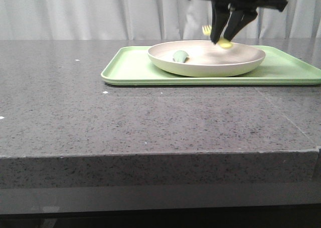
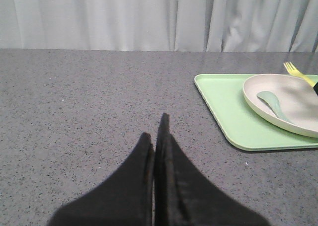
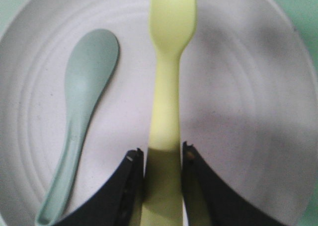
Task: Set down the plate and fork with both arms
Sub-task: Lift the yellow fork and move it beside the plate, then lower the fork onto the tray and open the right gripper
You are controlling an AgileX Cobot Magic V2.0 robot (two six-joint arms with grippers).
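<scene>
The cream-pink plate point(image 1: 208, 58) rests on a light-green tray point(image 1: 130, 67); it also shows in the left wrist view point(image 2: 293, 99) and fills the right wrist view point(image 3: 258, 112). My right gripper point(image 1: 224, 39) is shut on the pale-yellow fork point(image 3: 166, 107) by its handle and holds it just above the plate; the tines point(image 1: 206, 29) stick out beyond the fingers. The fork's tines also show in the left wrist view point(image 2: 294, 71). My left gripper point(image 2: 155, 131) is shut and empty over bare table, left of the tray.
A pale teal-green spoon point(image 1: 180, 56) lies in the plate's left part, beside the fork in the right wrist view point(image 3: 82, 112). The tray point(image 2: 223, 104) sits at the table's far right. A grey curtain hangs behind the table.
</scene>
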